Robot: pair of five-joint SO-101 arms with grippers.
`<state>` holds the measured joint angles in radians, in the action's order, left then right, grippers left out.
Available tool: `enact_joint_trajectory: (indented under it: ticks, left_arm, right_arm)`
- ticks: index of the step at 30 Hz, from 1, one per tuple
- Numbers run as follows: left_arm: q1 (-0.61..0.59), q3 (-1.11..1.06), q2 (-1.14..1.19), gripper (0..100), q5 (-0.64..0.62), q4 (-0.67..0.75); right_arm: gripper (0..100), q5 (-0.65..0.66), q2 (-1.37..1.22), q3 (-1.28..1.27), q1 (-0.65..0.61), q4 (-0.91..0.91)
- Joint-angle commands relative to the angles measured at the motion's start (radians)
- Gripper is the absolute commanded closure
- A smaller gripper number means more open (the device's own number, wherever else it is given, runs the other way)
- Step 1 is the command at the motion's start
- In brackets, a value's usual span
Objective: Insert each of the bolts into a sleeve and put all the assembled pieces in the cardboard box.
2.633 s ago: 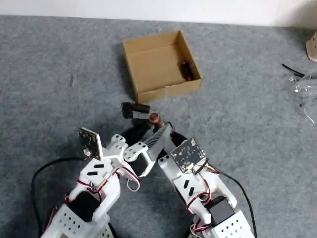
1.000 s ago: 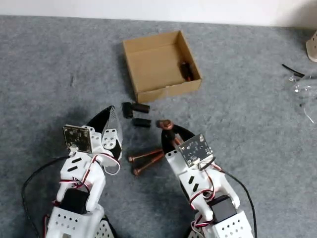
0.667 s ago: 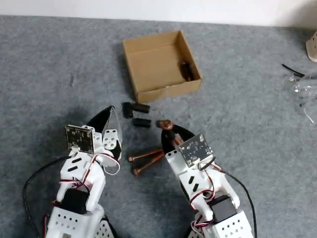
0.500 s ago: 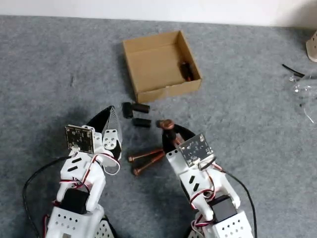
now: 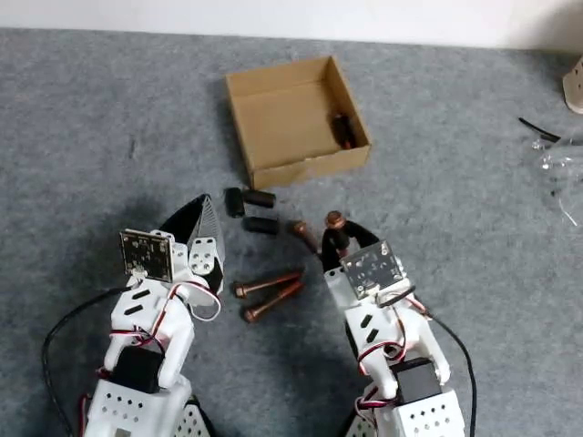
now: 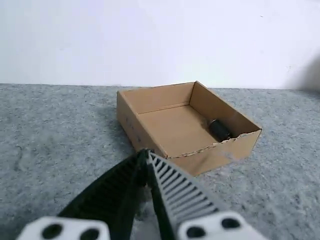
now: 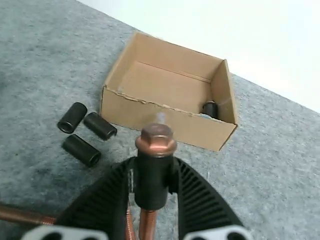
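Our right end effector (image 5: 339,241) is clenched around a joined piece (image 7: 153,175): a black sleeve with a bolt pushed through it. The copper head sits on top and the shaft hangs out below. We hold it above the table (image 5: 455,273), a little way in front of the cardboard box (image 5: 305,166). One finished piece (image 5: 342,130) already lies in the box, by the wall on our right side.

Our left end effector (image 6: 147,161) is pinched closed with nothing in it. It sits near the first sleeve (image 5: 235,201), the second sleeve (image 5: 263,198) and the third sleeve (image 5: 260,225), which lie on the table in front of the box. A loose bolt (image 5: 303,232) lies just beside the right end effector, and a second bolt (image 5: 267,282) and a third bolt (image 5: 273,300) lie between the two arms.

We think the step now is to drop the joined piece into the box. To do it well, we should keep the head up so the bolt cannot fall out of its sleeve. We should squeeze firmly, lift high enough to pass over the front wall, and stop over the bare floor of the box, away from the piece inside. Then we go down low and let go gently, so it does not bounce out.
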<state>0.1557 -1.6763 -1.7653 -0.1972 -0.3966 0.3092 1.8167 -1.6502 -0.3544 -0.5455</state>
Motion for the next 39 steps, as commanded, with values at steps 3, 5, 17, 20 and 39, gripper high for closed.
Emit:
enact_joint_trajectory:
  ticks: [3,5,17,20,39]
  left_arm:
    - [0.002,-0.024,0.005,99,0.006,0.002]
    - [0.002,-0.024,0.005,99,0.006,0.002]
    - [-0.004,-0.024,0.005,99,0.006,0.0]
    - [-0.004,-0.024,0.005,99,0.006,0.0]
    - [0.002,-0.024,0.005,99,0.006,0.008]
  right_arm:
    - [99.4,0.009,-0.007,0.196,0.008,0.041]
    - [99.4,0.009,-0.085,0.252,0.008,0.041]
    - [99.4,0.008,-1.01,1.03,0.007,0.076]
    - [99.4,0.008,-1.222,1.222,0.007,0.071]
    - [99.4,0.008,-1.923,1.676,0.047,0.076]
